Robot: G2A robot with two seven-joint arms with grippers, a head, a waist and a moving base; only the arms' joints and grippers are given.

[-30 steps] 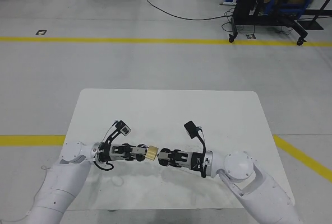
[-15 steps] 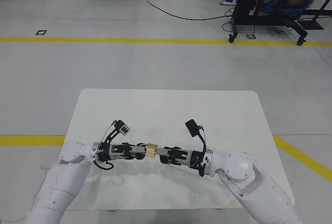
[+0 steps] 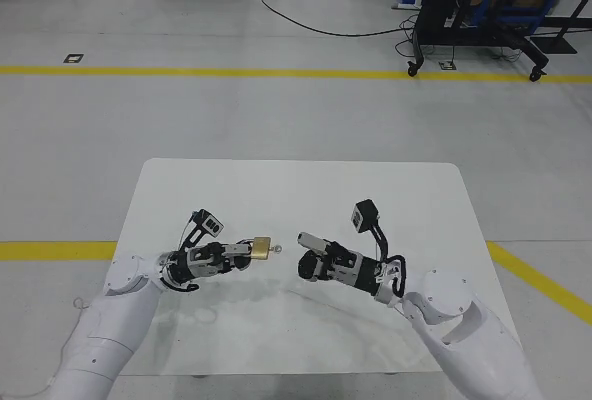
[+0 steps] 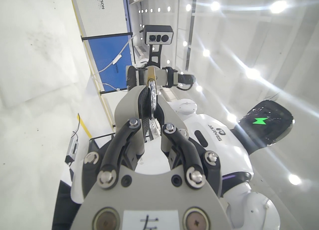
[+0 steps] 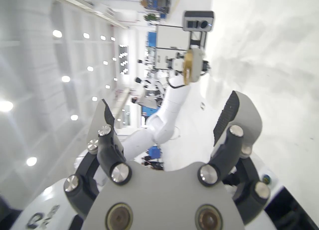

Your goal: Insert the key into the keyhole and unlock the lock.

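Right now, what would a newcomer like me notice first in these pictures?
The small brass padlock stands out. It is held over the white table by the left gripper, whose fingers are shut on it. Facing it across a small gap is the right gripper, open and holding nothing.

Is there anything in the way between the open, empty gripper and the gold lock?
No, nothing but the key that I can see. The right gripper is open and points at the lock, which the left gripper holds up above the table. Between them there is only open air and the key, which sticks out of the lock.
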